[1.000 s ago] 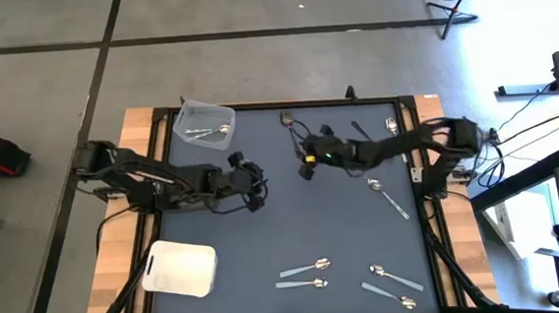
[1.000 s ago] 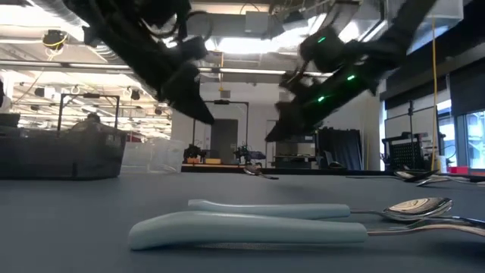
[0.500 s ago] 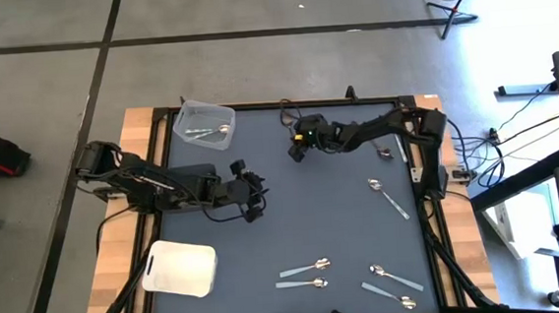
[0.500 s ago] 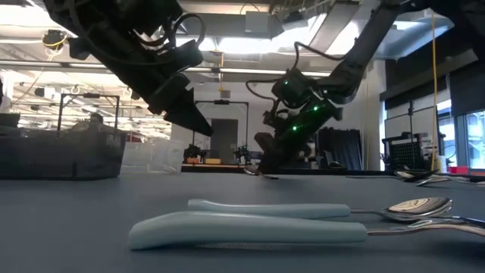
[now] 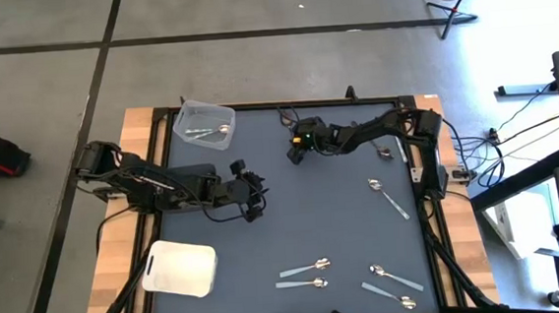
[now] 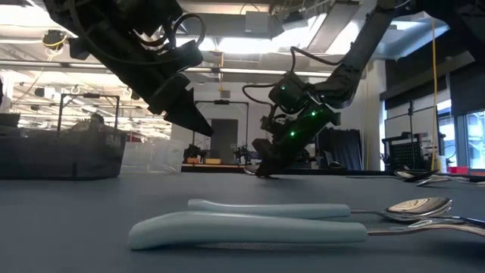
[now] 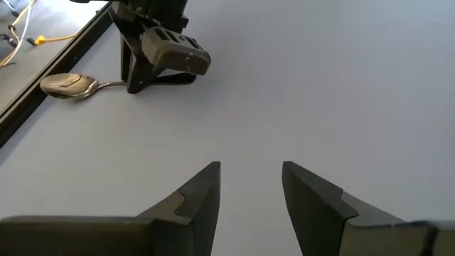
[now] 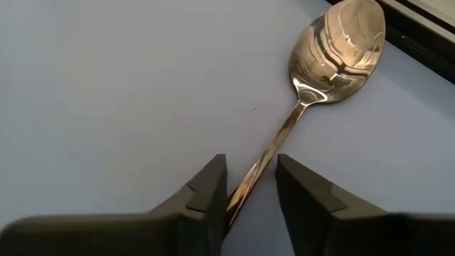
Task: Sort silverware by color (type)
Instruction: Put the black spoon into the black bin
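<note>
Between the fingers of the right gripper (image 8: 249, 195) runs the thin handle of a shiny spoon (image 8: 334, 53), the fingers set close on either side of it; whether they actually pinch the metal cannot be told. The handle leads straight out ahead of the jaws to the bowl, which lies face up on the dark table (image 8: 106, 78) close to its black edge rail. From above, this gripper (image 5: 297, 151) sits at the far middle of the table, fingertips down at the mat.

Out from there toward the left arm's side stands a clear plastic tub (image 5: 203, 124) with silverware inside it (image 5: 209, 132). The left gripper (image 7: 250, 192) waits near the table's middle, its jaws parted over bare mat with nothing between them; ahead of it the right gripper and the spoon show farther off.

Well away from both jaws, more spoons lie loose: a few toward the right arm's side (image 5: 388, 197), and several along the near edge (image 5: 305, 268). A white tray (image 5: 179, 268) sits at the near corner on the left arm's side.
</note>
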You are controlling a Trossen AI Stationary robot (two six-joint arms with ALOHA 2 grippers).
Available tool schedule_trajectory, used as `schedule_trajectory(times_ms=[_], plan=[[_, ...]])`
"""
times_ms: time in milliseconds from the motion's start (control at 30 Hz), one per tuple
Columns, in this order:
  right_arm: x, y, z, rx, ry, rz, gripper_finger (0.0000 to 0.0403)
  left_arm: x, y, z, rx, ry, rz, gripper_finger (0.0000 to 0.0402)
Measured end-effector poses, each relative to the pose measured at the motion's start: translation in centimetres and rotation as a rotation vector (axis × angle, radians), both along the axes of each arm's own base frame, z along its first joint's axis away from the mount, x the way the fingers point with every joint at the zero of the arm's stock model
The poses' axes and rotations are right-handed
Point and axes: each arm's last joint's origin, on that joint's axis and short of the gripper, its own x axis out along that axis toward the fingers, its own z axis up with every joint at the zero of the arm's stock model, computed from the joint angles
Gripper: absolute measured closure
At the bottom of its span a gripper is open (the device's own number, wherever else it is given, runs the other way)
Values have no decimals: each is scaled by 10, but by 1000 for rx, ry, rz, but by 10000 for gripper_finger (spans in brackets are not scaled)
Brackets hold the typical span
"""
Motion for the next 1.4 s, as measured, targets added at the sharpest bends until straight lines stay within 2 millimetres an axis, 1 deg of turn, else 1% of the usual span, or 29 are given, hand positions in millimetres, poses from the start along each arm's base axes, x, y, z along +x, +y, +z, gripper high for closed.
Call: schedule_trajectory(times_ms=[167,233,367,433,567,767,833,900,1000,1133,1267,1400], plan=[[-1,1,-2,6,30,9,372,0,0,0,0,1,0,255],[-2,1,-2,3,42,17,393,0,0,0,0,1,0,255],[-2,2,-3,-8,61,33,389,0,0,0,0,1,0,255],[-3,2,-3,-27,75,47,395,0,0,0,-1,0,1,255],[-1,7,-1,-80,107,69,398,0,0,0,-6,-3,5,255],[0,30,13,-145,174,134,401,0,0,0,-3,-1,4,255],[0,39,22,-169,183,161,401,0,0,0,-3,-2,4,255],[-1,49,32,-201,149,172,402,0,0,0,-3,-3,4,255],[-13,63,39,-232,118,203,402,-1,0,4,-5,-19,4,255],[-37,76,48,-260,34,213,402,-3,-2,14,-7,-53,-6,255],[-64,81,56,-270,-30,216,401,-6,-2,24,-8,-98,-12,255],[-84,86,74,-305,-161,213,401,-5,-1,34,28,-189,-50,255]])
